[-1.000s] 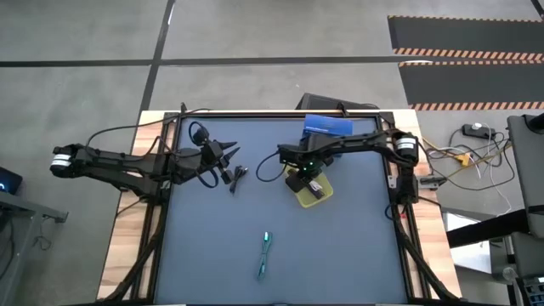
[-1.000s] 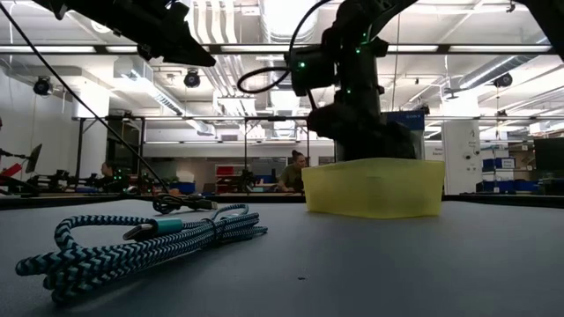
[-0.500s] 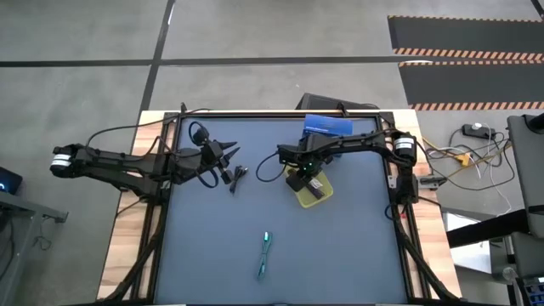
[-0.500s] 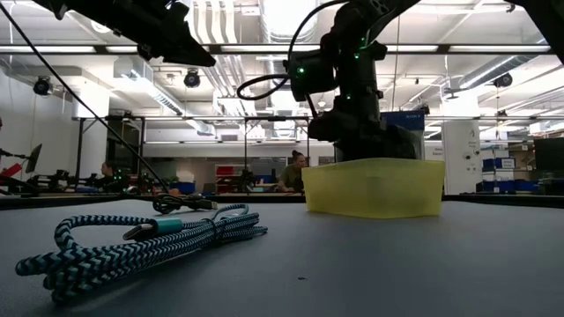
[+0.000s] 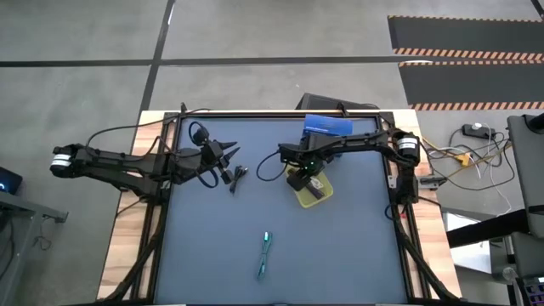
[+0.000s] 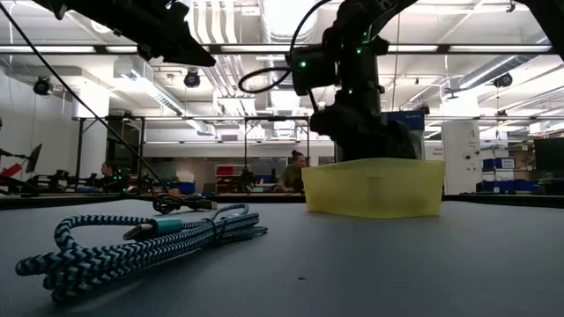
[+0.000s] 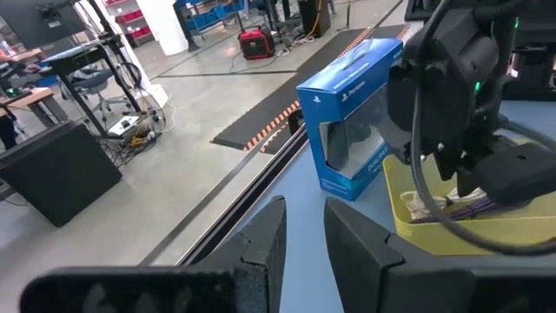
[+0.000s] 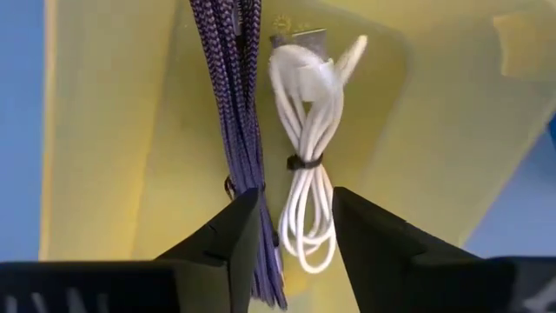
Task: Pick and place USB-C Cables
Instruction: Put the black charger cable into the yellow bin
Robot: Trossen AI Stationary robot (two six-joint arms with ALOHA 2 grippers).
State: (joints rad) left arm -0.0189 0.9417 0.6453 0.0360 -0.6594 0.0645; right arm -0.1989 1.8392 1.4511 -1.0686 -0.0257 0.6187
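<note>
- We see the right pincer (image 5: pixel 308 180) poised directly over the yellow tray (image 5: pixel 323 197) near the middle of the worktop (image 5: pixel 340 255); its fingers are parted, with nothing gripped between them.
- In the right wrist view, we look down between those parted fingers (image 8: pixel 228 248) into the tray, where the white cable (image 8: pixel 308 165) lies bundled with a dark tie around its middle.
- Just beside it, in the same tray, we find the dark purple cable (image 8: pixel 239 113), stretched out lengthwise and touching or nearly touching the white one.
- The left pincer (image 5: pixel 228 159) hangs above the worktop's left part, well apart from the tray; the left wrist view shows its two fingers (image 7: pixel 265 243) spread with a gap between them and nothing held.
- We spot the black cable (image 5: pixel 237 176) on the worktop just beside the left pincer, toward the tray.
- The teal cable (image 5: pixel 265 254) lies alone on the near part of the worktop, well apart from both arms; in the low view it is a braided bundle (image 6: pixel 132 242) resting flat in the foreground.
- A blue retail box (image 5: pixel 327 126) stands at the far edge, behind the tray.
- Through the low view we make out a person (image 6: pixel 292 172) seated far off in the room.
</note>
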